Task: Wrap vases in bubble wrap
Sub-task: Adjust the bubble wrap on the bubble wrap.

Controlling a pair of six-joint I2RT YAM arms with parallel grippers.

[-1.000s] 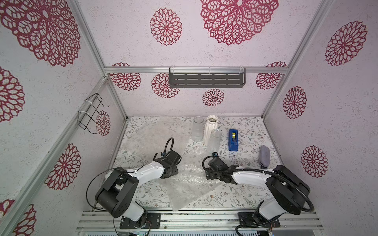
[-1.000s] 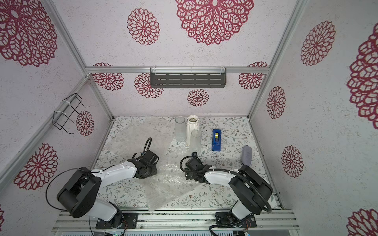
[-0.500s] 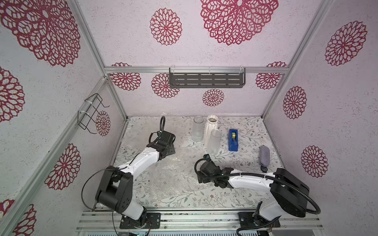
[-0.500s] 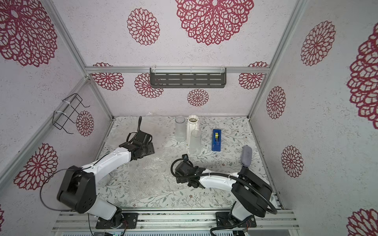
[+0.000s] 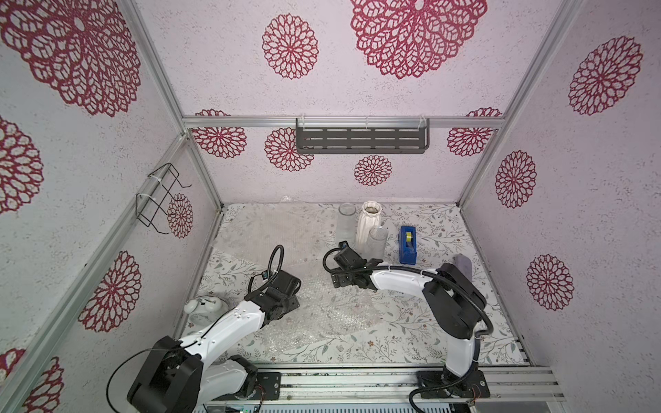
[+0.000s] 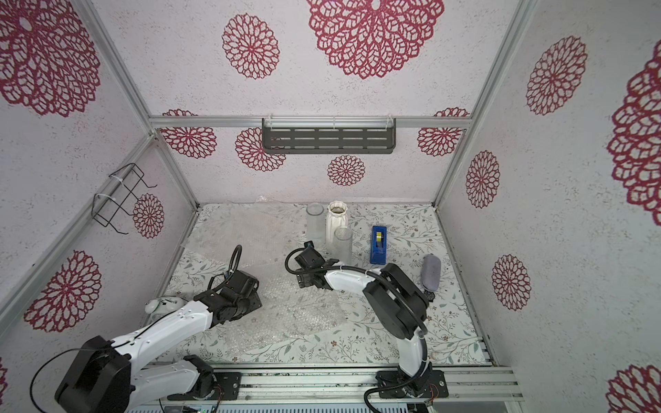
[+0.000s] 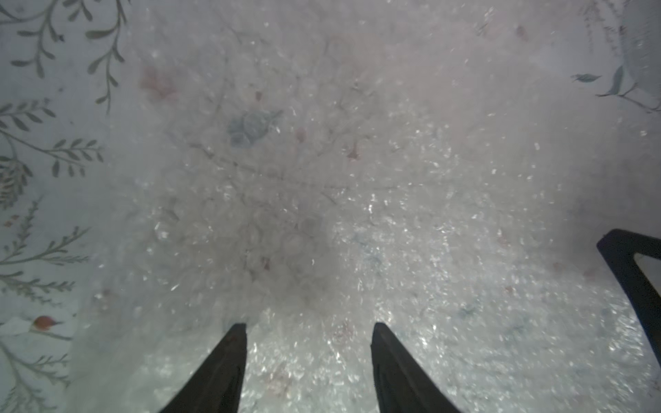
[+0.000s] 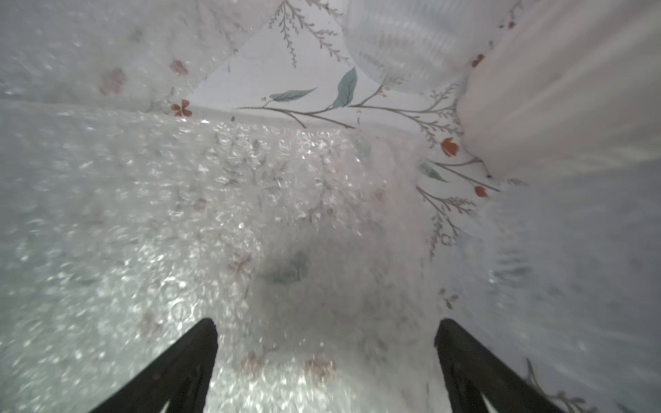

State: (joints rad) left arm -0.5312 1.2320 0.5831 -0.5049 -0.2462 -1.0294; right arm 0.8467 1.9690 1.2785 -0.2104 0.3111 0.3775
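Between the two grippers a crinkled sheet of bubble wrap [image 5: 332, 314] lies on the table with no vase on it, so I judge that the step in hand is the laying out of the sheet. The left gripper [image 7: 309, 327] hangs low over this sheet, its jaws partly spread, and I see nothing pinched between them. The right gripper [image 8: 325, 321] is over the far edge of the sheet, jaws spread wide and empty. Just beyond it stand the white ribbed vase [image 5: 368, 229], the far glass vase [image 5: 346, 221] and the near glass vase [image 5: 377, 243], close together and all bare. The next move, I think, calls for both grippers to keep adjusting the sheet, leaving the vases standing where they are
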